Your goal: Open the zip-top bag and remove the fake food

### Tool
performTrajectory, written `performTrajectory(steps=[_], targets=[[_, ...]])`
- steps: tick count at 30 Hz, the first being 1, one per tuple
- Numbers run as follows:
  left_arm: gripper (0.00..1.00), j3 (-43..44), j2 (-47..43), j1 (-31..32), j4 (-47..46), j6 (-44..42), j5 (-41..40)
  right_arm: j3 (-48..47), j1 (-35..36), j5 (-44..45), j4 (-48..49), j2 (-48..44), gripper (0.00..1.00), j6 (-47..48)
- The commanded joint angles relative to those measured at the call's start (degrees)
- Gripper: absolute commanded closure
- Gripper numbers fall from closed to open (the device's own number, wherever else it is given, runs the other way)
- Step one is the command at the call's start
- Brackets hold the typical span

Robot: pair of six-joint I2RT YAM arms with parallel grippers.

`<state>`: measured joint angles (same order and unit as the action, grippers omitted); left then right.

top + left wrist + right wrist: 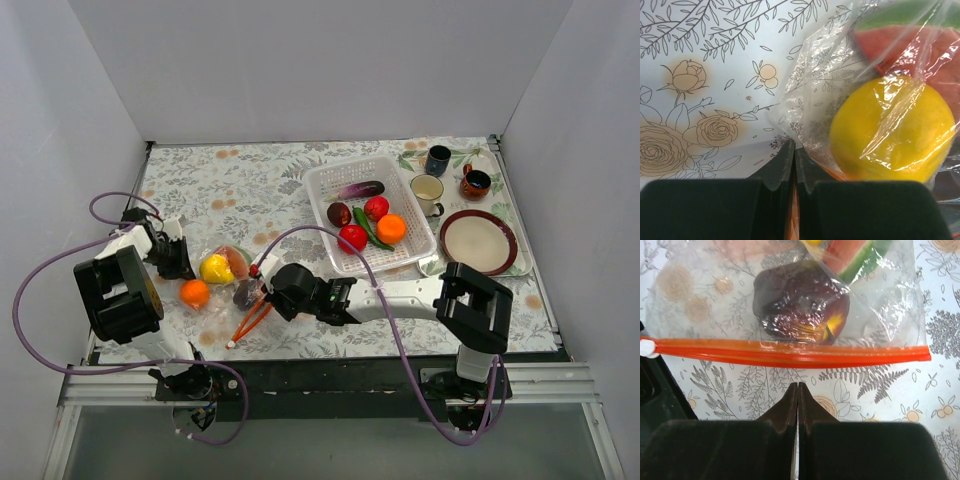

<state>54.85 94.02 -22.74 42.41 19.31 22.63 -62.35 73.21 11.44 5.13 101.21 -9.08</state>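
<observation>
The table (250, 185) wears a floral cloth, and both arms reach over its near left part. A white perforated basket (325, 180) sits right of the middle, with a patterned tray (455, 160) to its right carrying a plate (478, 245) and three mugs (437, 160). Some of the fake food (391, 228) lies in the basket: red and orange balls, a purple eggplant and a green pepper.

The zip-top bag (222, 300) lies flat on the table at the near left, between the two claws. Its red-orange zip strip (790, 352) looks open, with a white slider (645, 347) at one end. Through the clear film show a yellow ball (890, 130), a dark purple piece (800, 302) and a red slice with a green rim (850, 255). An orange ball (195, 293) sits at the bag's near left corner.

The right claw (798, 386) is fully closed on nothing. Its tips point at the zip strip from just beside it, over bare cloth. The left claw (794, 147) is also fully closed, with its tips at the crinkled far left edge of the bag, close to the yellow ball. Whether any film is caught between its fingers I cannot tell.
</observation>
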Motion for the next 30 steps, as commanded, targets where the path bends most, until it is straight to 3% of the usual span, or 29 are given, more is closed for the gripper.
performTrajectory(steps=[1, 13, 23, 30], targets=[[1.00, -0.4, -3.0, 0.3, -2.0, -0.2, -2.1, -0.8, 0.2, -2.4, 3.8, 0.3, 0.88, 0.1], [1.00, -0.4, -3.8, 0.4, -0.5, -1.3, -1.5, -8.0, 0.0, -1.1, 4.9, 8.9, 0.01, 2.7], [1.00, 0.1, -4.4, 1.8, 2.6, -1.5, 1.6, -12.3, 0.0, -0.1, 11.0, 11.9, 0.01, 6.9], [1.00, 0.9, -5.6, 4.2, 6.4, -2.3, 4.3, -17.9, 0.0, 0.7, 6.6, 18.8, 0.01, 7.9]])
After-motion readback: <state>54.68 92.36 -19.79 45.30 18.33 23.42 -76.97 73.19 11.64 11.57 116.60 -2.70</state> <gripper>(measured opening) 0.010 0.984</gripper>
